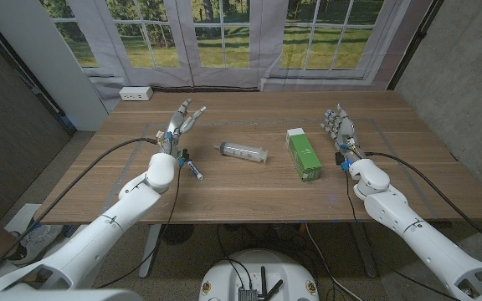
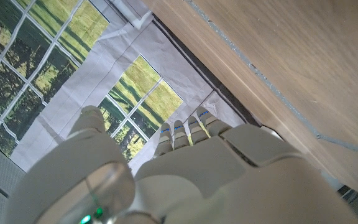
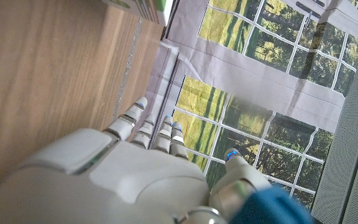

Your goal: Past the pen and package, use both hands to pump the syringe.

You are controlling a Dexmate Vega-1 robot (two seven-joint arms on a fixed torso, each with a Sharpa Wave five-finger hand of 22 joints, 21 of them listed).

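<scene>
On the wooden tabletop (image 1: 249,188), the left hand (image 1: 181,123) had its fingers (image 1: 192,111) spread apart and extended toward the far edge, holding nothing. The right hand (image 1: 340,127) likewise held nothing; its fingers (image 1: 334,118) were straight, close together but unclenched, pointing away from the robot. In both wrist views the fingers reached out straight past the tabletop edge toward the windows.

Syringe (image 1: 243,151) lay on its side near the middle of the tabletop, between the two hands, touched by neither. Green package (image 1: 303,153) lay just to its right, apart from it and nearer the right hand. Pen (image 1: 192,168) lay beside the left wrist, closer to the robot than the syringe.

Both arms entered from the near corners, with black cables running along them. Tabletop was brown wood grain with faint tape lines near both sides. White power strip (image 1: 135,94) sat at the far left corner. Behind the tabletop, paned windows (image 1: 224,29) showed grass and trees, with white sheeting hung beneath them.
</scene>
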